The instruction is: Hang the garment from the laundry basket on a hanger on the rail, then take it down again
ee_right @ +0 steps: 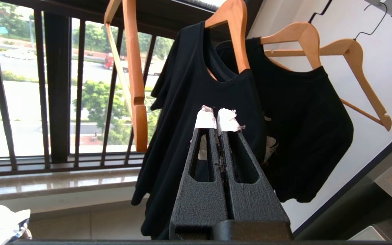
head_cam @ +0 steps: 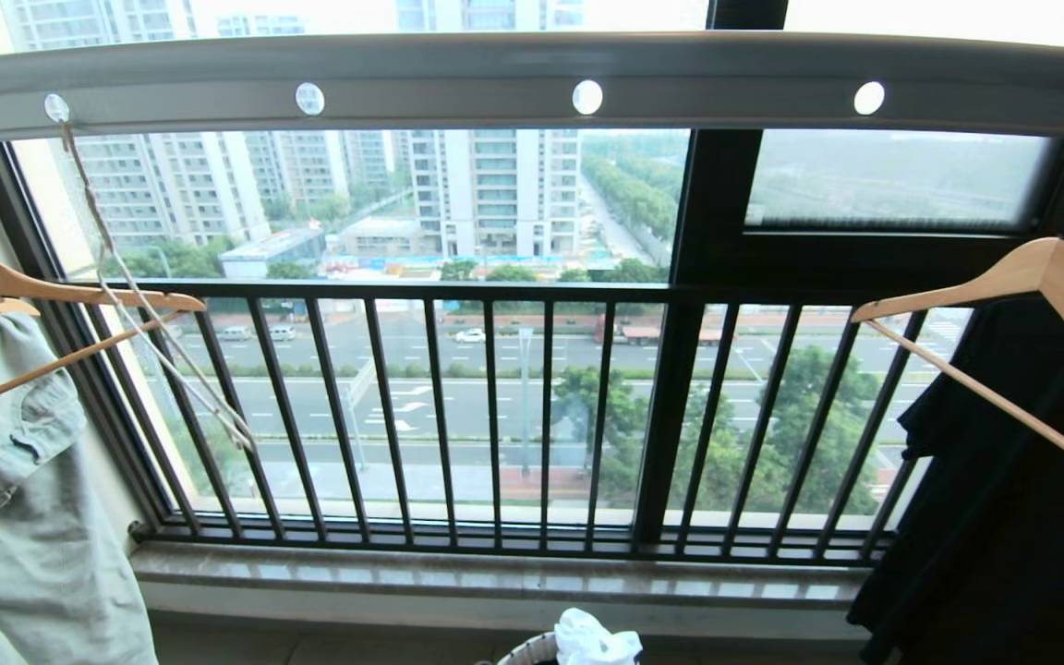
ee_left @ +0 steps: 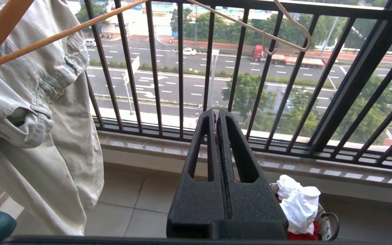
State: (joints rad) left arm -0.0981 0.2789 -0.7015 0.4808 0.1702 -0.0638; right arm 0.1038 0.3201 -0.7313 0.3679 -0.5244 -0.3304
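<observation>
The garment, a crumpled white cloth, lies in the laundry basket at the bottom edge of the head view, on the floor below the window sill. The left wrist view shows the garment heaped in the basket. The thin cream wire hanger hangs bare and tilted from the leftmost hole of the grey rail. My left gripper is shut and empty, raised above the basket and aimed at the window bars. My right gripper, with taped tips, is shut and empty in front of black shirts. Neither arm shows in the head view.
A pale denim garment hangs on a wooden hanger at the left. Black shirts on wooden hangers hang at the right. The black window railing and stone sill lie ahead. Red cloth lies under the garment.
</observation>
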